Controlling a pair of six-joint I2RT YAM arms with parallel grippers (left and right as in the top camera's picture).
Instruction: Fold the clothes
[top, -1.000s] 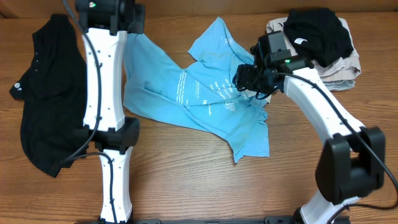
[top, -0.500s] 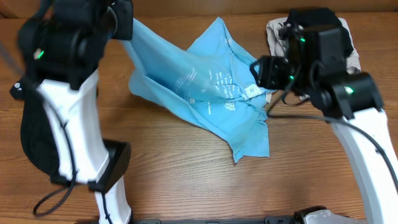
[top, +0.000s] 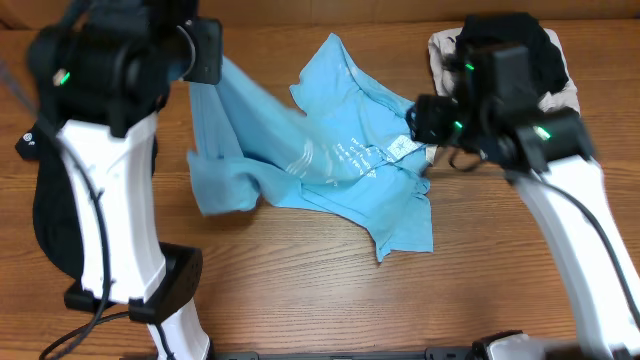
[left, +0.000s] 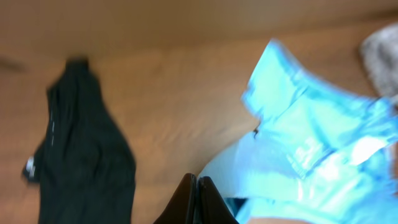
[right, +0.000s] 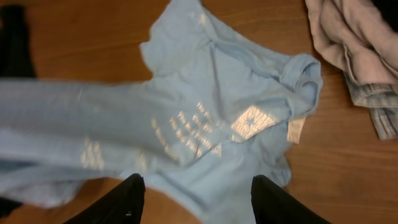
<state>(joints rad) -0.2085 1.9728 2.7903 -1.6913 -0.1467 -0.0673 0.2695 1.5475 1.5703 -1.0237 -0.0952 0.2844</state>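
I see a crumpled blue T-shirt (top: 340, 160) across the middle of my wooden worktop (top: 300, 300), its left part raised. A black shirt (top: 45, 230) lies at the left edge, and a heap of clothes (top: 555, 100) sits in the far right corner.

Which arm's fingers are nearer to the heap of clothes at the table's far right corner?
Right. The right arm's fingers hang just left of the heap; the left arm's fingers pinch the blue T-shirt, across the table.

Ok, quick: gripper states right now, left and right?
Left gripper: closed, pinching the light blue T-shirt.
Right gripper: open, holding nothing, above the same shirt.
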